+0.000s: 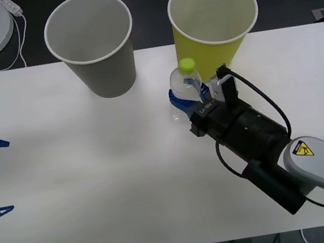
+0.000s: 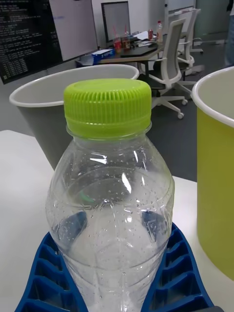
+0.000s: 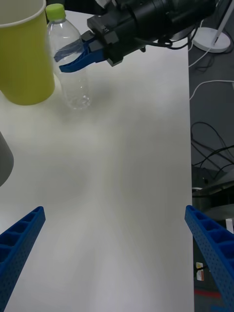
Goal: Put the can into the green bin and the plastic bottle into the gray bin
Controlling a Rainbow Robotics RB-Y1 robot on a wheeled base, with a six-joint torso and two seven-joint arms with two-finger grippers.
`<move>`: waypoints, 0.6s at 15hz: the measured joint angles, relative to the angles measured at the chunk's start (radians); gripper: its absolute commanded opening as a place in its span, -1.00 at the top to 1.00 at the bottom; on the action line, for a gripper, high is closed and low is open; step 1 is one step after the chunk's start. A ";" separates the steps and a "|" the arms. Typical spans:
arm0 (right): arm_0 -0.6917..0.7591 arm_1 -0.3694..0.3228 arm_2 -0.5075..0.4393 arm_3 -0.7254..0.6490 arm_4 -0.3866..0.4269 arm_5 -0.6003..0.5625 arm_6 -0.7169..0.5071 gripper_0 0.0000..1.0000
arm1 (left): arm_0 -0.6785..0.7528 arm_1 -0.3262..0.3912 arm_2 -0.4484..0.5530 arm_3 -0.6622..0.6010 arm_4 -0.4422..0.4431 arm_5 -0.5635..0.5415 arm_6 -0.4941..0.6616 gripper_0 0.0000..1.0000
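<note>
Blue ribbed fingers of the left gripper (image 3: 114,258) sit nearest, spread wide apart over bare white table (image 1: 98,187) at the robot's left edge, holding nothing; that arm looks idle. Further in, the right arm reaches forward across the table, and the right gripper (image 1: 190,96) has its fingers closed around the plastic bottle (image 1: 184,90), one on each side of the clear body below the shoulder. The bottle is upright with its lime-green cap (image 2: 107,107) on top; I cannot say for certain whether its base is resting on the table or has lifted slightly. It is just in front of the green bin (image 1: 214,21), close to its wall but seemingly not touching it.

Beyond the bottle the two bins stand side by side at the far edge of the table, both upright: the gray bin (image 1: 93,43) toward the robot's left, the green one toward its right. Both show pale insides with nothing visible in them from the front view, and I see no can anywhere on the table.

So, as I judge it, the bottle half of the job is at the grasping or lifting stage: it is gripped but not yet carried across to the gray bin. The can part I cannot account for.
</note>
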 measured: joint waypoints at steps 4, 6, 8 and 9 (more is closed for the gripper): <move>0.008 -0.062 -0.059 -0.035 -0.093 -0.090 0.000 1.00 | 0.000 0.000 0.000 0.000 0.000 0.000 0.000 -1.00; 0.025 -0.091 -0.111 -0.037 -0.123 -0.151 -0.006 1.00 | 0.000 0.000 0.000 0.000 0.000 0.000 0.000 -1.00; 0.038 -0.125 -0.155 -0.037 -0.175 -0.208 -0.010 1.00 | 0.000 0.000 0.000 0.000 0.000 0.000 0.000 -1.00; 0.046 -0.146 -0.178 -0.038 -0.203 -0.231 -0.010 1.00 | 0.000 0.000 0.000 0.000 0.000 0.000 0.000 -1.00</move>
